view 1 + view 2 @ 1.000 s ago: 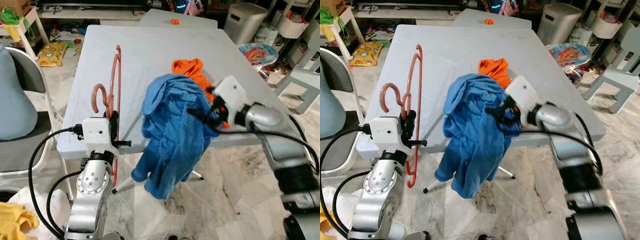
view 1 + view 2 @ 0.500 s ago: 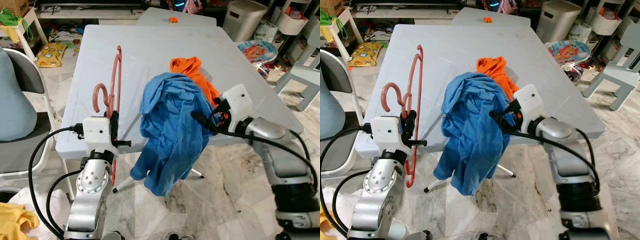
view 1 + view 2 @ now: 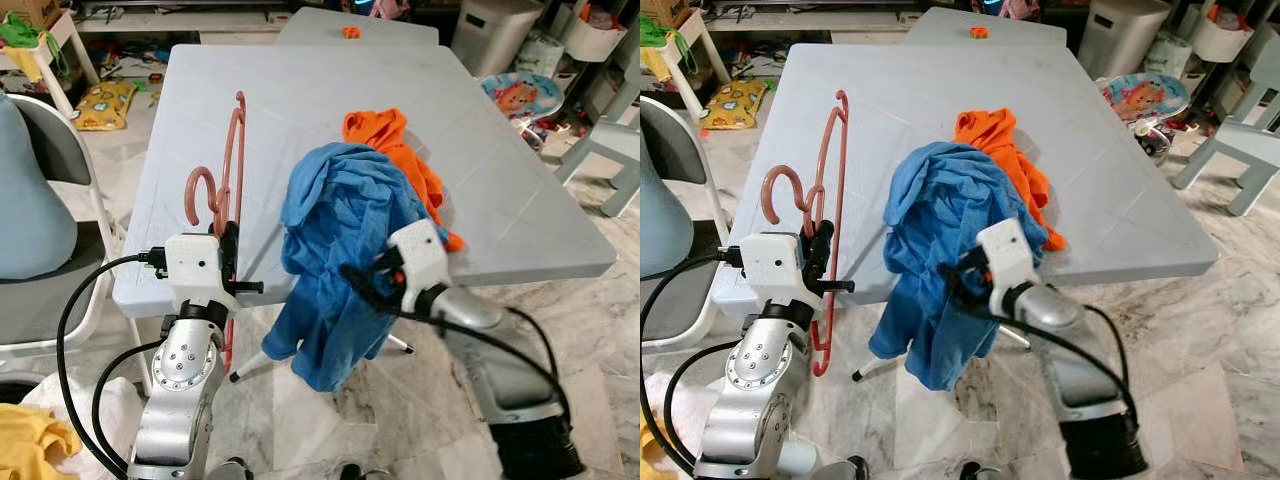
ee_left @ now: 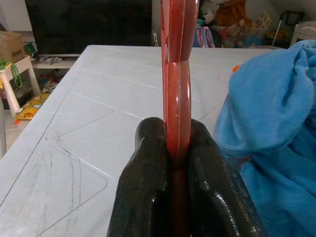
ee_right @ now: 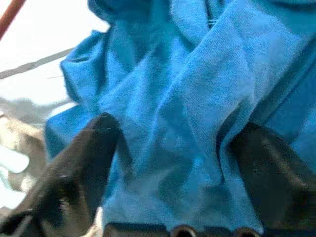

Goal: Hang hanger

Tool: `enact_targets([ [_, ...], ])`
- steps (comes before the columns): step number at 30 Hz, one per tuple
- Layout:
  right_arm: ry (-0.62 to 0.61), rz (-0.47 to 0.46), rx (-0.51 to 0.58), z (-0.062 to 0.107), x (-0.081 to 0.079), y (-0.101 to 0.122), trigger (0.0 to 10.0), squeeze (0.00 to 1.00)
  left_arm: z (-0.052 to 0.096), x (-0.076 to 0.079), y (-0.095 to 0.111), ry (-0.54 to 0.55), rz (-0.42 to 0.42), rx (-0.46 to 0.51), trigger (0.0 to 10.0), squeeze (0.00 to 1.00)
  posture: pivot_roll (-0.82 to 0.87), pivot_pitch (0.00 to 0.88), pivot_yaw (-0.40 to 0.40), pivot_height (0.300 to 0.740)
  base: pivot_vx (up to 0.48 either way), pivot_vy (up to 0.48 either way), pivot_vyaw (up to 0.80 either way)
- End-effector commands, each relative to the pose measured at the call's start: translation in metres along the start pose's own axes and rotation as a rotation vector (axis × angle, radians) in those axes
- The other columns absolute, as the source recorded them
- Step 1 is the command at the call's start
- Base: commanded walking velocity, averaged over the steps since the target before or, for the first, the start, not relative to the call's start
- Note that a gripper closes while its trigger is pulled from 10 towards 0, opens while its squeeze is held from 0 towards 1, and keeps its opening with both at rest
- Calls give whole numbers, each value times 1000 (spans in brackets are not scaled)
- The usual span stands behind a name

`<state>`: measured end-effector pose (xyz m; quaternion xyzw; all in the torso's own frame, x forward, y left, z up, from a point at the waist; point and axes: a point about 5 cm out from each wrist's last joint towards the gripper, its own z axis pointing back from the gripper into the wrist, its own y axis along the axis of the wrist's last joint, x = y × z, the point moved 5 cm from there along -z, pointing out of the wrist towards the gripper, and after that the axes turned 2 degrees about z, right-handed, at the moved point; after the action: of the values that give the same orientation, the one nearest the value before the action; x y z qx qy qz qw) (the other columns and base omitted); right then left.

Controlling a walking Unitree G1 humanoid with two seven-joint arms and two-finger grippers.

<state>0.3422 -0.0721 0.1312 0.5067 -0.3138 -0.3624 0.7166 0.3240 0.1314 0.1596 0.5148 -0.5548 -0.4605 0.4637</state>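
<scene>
Hanger [image 3: 229,170]: upright, left of frame, at worktop [image 3: 300,90] edge.
Left gripper [image 4: 178,163]: jaws clamped on hanger.
Right gripper [image 3: 362,285]: jaws apart, around blue cloth [image 3: 340,240], centre frame.

No legible text, labels, brands, numbers or signs appear on any item in the four current views, except partly legible print on the cardboard box in the left wrist view.

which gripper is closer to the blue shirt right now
Right. The right gripper has its open fingers spread around the blue shirt; the left gripper, beside it, is clamped on the pink hanger.
</scene>
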Motion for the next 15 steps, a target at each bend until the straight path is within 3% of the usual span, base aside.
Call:
enact_targets([
  [1,6,-2,-11,-5,-9,-5,0,0,5,0,-26,2,-7,-114,10000,0,106,183,-80,740,0,0,0],
  [7,-46,17,22,-14,-6,3,0,0,7,-5,-25,21,-13,-112,10000,0,120,187,-87,740,0,0,0],
  [15,-168,28,81,-25,17,18,0,0,8,-5,-25,24,-19,-118,10000,0,125,192,-87,740,0,0,0],
])
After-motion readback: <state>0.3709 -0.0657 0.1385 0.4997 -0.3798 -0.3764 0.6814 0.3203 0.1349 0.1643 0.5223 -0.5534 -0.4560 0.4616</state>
